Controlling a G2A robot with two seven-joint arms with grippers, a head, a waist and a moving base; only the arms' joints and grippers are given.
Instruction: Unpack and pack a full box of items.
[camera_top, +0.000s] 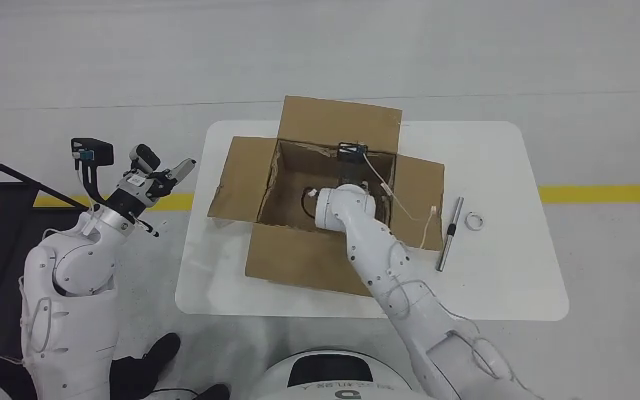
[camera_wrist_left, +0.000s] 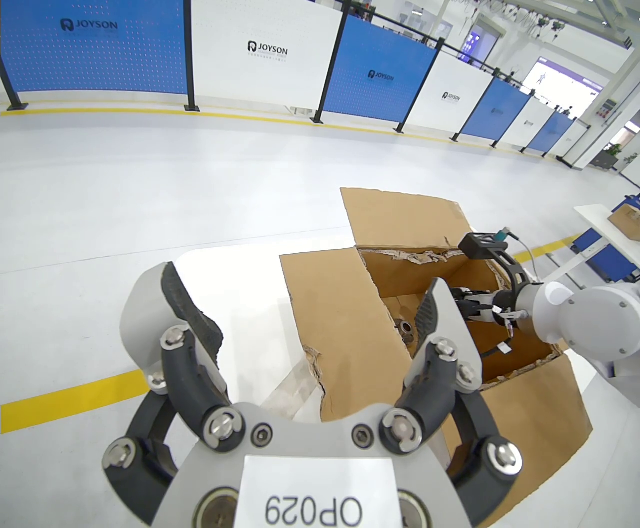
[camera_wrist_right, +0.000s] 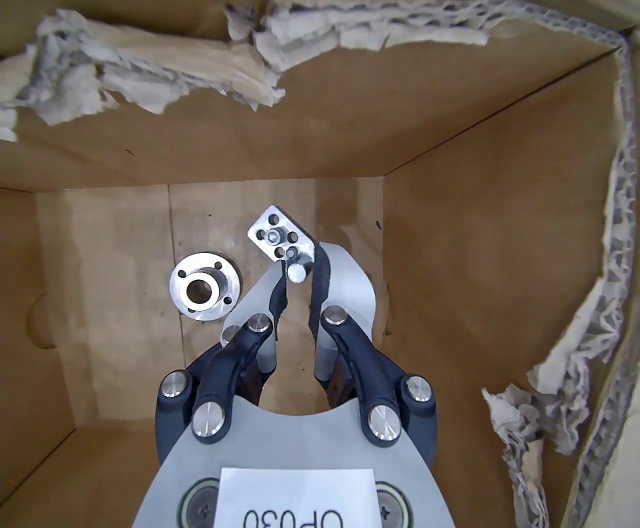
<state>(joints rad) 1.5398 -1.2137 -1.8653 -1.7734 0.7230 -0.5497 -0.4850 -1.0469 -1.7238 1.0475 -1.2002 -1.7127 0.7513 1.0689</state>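
An open cardboard box stands in the middle of the white table. My right arm dips into it. Inside, my right gripper is shut on a small silver plate with several holes, gripping its stub end. I cannot tell whether the plate rests on the box floor. A round metal flange lies flat on the floor just beside the fingers. My left gripper stands open and holds nothing, off the table's left edge, level with the box's left flap.
On the table to the right of the box lie a metal rod and a small ring. A white cable trails over the right flap. The box's rim is torn and ragged.
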